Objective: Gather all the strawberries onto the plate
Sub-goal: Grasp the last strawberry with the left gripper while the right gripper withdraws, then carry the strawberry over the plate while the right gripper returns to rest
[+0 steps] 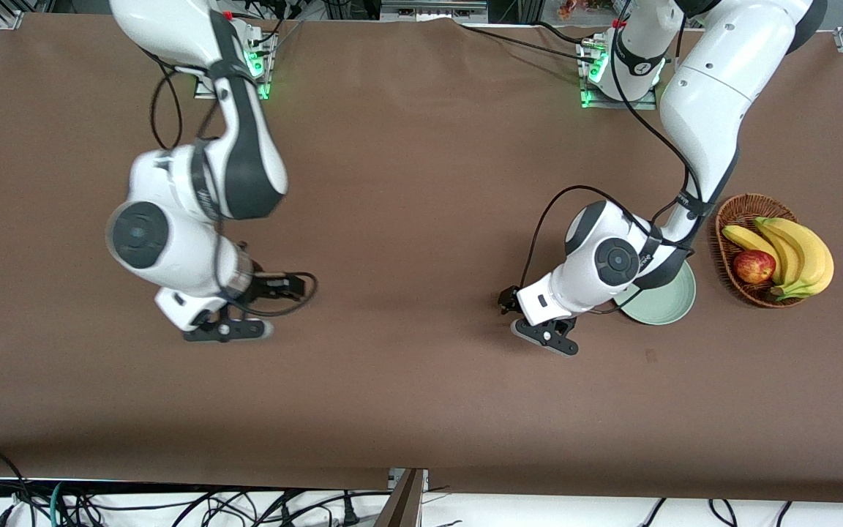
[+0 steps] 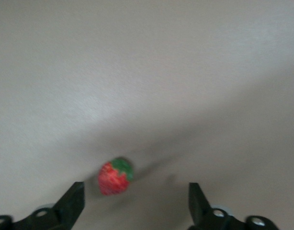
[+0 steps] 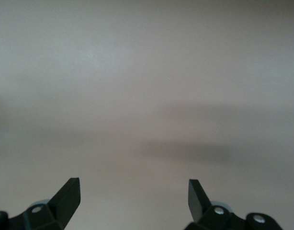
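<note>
One strawberry (image 2: 116, 176), red with a green cap, lies on the brown table in the left wrist view. It sits between the fingers of my left gripper (image 2: 135, 188), close to one of them and untouched by either. That gripper (image 1: 546, 338) is open and low over the table, beside the pale green plate (image 1: 667, 300), whose rim the left arm partly hides. The front view shows no strawberry. My right gripper (image 1: 227, 331) is open toward the right arm's end of the table. The right wrist view has only bare table between the fingers of the right gripper (image 3: 132, 184).
A brown wicker basket (image 1: 732, 212) with bananas (image 1: 795, 252) and a red apple (image 1: 754, 266) stands beside the plate, at the left arm's end of the table. Cables hang below the table's near edge.
</note>
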